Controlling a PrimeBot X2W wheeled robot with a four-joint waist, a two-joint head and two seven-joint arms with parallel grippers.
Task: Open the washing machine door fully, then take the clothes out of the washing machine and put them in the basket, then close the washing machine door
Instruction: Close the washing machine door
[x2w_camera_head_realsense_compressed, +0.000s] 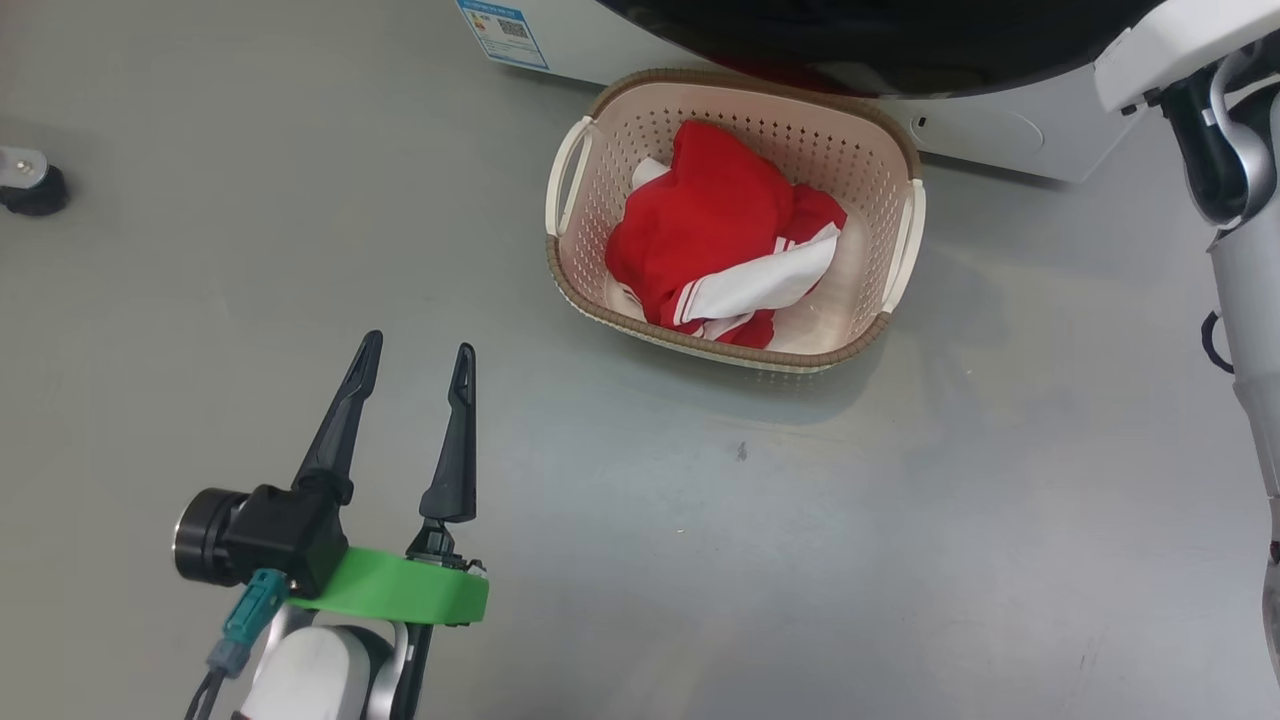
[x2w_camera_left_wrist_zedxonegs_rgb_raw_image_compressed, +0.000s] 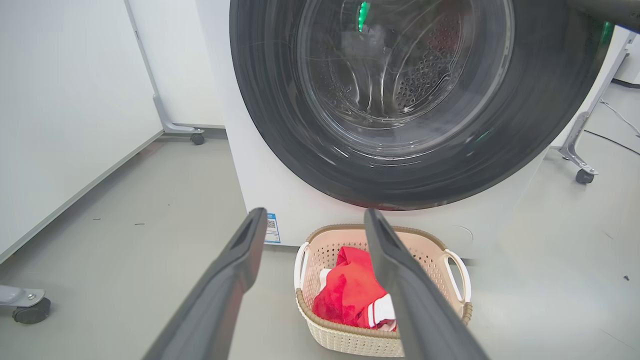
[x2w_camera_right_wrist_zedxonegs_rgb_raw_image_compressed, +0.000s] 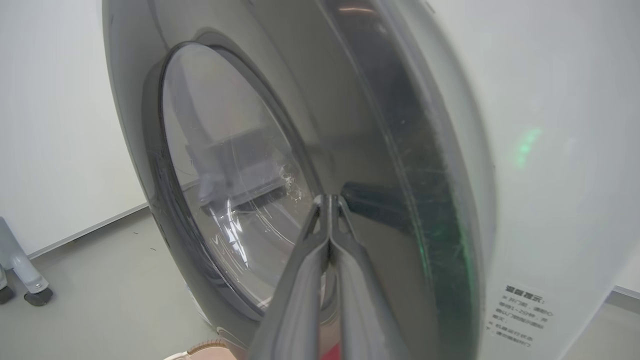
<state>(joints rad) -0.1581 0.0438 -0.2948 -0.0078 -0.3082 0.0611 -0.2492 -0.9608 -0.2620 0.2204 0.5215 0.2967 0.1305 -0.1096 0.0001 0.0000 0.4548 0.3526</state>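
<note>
Two right fingers (x2w_camera_right_wrist_zedxonegs_rgb_raw_image_compressed: 300, 285) pinched together, door (x2w_camera_right_wrist_zedxonegs_rgb_raw_image_compressed: 225, 150) beside

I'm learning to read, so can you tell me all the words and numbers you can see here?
Blue sticker on the washing machine: too small to read.
Dark lettering on the machine's white panel: the heading says "温馨提示" (friendly reminder), the rest is too blurred to read.
So only that heading can be quoted.

It looks like a test lab. The washing machine (x2w_camera_left_wrist_zedxonegs_rgb_raw_image_compressed: 255, 190) stands on a bare grey floor (x2w_camera_head_realsense_compressed: 800, 550) beside white partition panels (x2w_camera_left_wrist_zedxonegs_rgb_raw_image_compressed: 65, 100) on castered feet (x2w_camera_left_wrist_zedxonegs_rgb_raw_image_compressed: 31, 309).
</note>
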